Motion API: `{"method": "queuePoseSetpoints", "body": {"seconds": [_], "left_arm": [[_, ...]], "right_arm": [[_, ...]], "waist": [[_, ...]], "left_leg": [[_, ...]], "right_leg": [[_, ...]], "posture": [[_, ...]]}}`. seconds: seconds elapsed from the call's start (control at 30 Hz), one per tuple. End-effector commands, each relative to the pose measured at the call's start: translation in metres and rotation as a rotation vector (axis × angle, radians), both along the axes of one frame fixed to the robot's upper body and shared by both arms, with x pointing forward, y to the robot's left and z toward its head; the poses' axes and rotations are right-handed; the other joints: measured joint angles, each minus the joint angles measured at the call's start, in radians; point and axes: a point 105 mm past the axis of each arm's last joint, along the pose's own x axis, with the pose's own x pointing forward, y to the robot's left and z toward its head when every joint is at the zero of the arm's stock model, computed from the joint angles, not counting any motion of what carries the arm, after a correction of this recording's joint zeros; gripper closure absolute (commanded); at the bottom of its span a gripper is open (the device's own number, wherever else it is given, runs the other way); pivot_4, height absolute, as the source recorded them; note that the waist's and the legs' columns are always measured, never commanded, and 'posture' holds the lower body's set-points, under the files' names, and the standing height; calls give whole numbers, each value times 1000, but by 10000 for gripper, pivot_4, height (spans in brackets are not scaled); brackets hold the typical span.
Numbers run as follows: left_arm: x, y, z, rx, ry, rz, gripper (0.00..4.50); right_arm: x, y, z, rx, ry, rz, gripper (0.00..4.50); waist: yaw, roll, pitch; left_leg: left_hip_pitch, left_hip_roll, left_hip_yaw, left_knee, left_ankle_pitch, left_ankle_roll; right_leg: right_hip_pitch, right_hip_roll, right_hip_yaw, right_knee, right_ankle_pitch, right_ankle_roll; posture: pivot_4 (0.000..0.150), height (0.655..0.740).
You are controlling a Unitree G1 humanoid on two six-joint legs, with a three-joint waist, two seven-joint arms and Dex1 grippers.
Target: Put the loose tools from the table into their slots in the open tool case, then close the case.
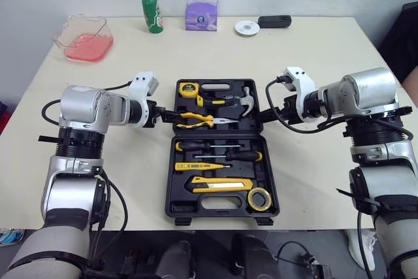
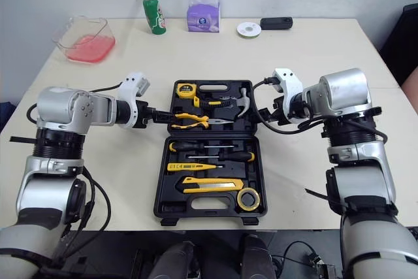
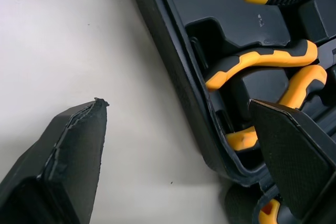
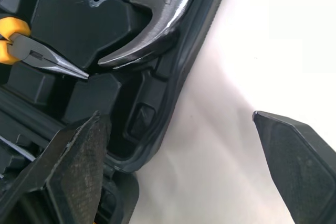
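The tool case (image 1: 268, 171) lies open and flat in the middle of the desk (image 1: 326, 181). It is hard black plastic, so it will not bend or squash. The far half holds the hammer (image 1: 247, 99), the pliers (image 1: 196, 119) and the tape measure (image 1: 189, 88). I think that makes it heavy to lift, and it may want to flop down. The plastic looks smooth, so it could slip. The tools sit in their slots, but they might fall out if the half tips too fast. The best place to hold looks like the two side edges of the far half, one on each side, so it swings up evenly.

The left hand (image 1: 168, 117) is at the left edge of the far half, close to the pliers handles. Its two fingers are spread wide, one over the desk and one over the inside of the case, with the rim between them. The right hand (image 1: 262, 115) is at the right edge, beside the hammer head, spread wide the same way. Neither hand pinches anything yet
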Motion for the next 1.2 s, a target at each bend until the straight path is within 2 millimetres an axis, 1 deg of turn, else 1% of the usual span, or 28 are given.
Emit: {"method": "queuePoseSetpoints", "body": {"seconds": [0.03,0.13,0.3,0.47,0.67,0.73,0.77,0.83,0.87,0.97,1.0,1.03,1.07,1.2], "left_arm": [[7,0,13,-5,-57,15,0],[10,-2,9,22,-63,21,0],[18,-1,10,16,-78,53,0],[21,-6,4,47,-62,33,0],[22,-13,6,49,-65,7,0],[20,-16,4,40,-52,-12,5176],[19,-17,3,33,-47,-17,8022],[18,-18,3,29,-45,-24,17400],[18,-18,3,27,-48,-25,20864],[19,-18,5,29,-64,-28,35850],[20,-18,8,31,-75,-35,39452],[22,-19,11,25,-89,-31,41516],[23,-19,15,17,-102,-28,42136],[25,-26,32,-46,-169,-45,42418]], "right_arm": [[8,-1,15,9,-65,-28,436],[13,-2,12,-14,-74,-46,436],[17,-6,10,-30,-77,-71,436],[15,-3,3,-41,-47,-64,436],[14,2,-6,-35,3,-68,436],[15,2,-8,-21,17,-79,5485],[16,1,-7,-19,14,-91,8890],[18,0,-6,-3,18,-106,19013],[19,1,-4,13,17,-118,23248],[20,5,-1,59,25,-134,39459],[19,7,0,75,32,-133,43987],[19,9,1,96,33,-133,45000],[20,10,3,113,30,-146,45000],[19,16,14,179,4,-153,45000]], "waist": [[0,0,0],[0,0,0],[0,0,0],[2,0,0],[3,0,0],[3,0,0],[1,0,0],[0,0,0],[0,0,0],[0,0,0],[0,0,0],[0,0,0],[-1,0,0],[-4,0,0]], "left_leg": [[0,0,0,0,0,0],[0,0,0,0,0,0],[0,0,1,0,0,0],[0,0,0,2,0,0],[1,0,1,2,0,0],[1,-1,1,2,1,0],[1,-1,1,2,1,0],[1,-1,1,2,1,0],[1,-1,1,2,1,0],[1,-1,1,2,1,0],[1,-1,1,2,1,0],[2,-1,1,2,1,0],[2,-1,1,2,1,0],[2,0,1,2,1,-1]], "right_leg": [[0,0,0,0,0,0],[0,0,0,0,0,0],[0,0,0,1,0,0],[0,0,0,2,0,0],[0,-1,1,3,0,0],[0,-1,1,3,0,0],[0,-1,1,4,0,0],[0,-1,1,3,0,0],[0,-1,1,3,0,0],[0,-1,1,4,0,0],[0,-1,1,4,0,0],[0,-1,1,4,0,0],[0,-1,1,5,0,0],[0,-1,2,5,0,0]], "posture": [[1500,7400],[1500,7400],[1500,7400],[1500,7400],[1500,7400],[1500,7400],[1500,7400],[1500,7400],[1500,7400],[1500,7400],[1500,7400],[1500,7400],[1500,7400],[1500,7400]]}}
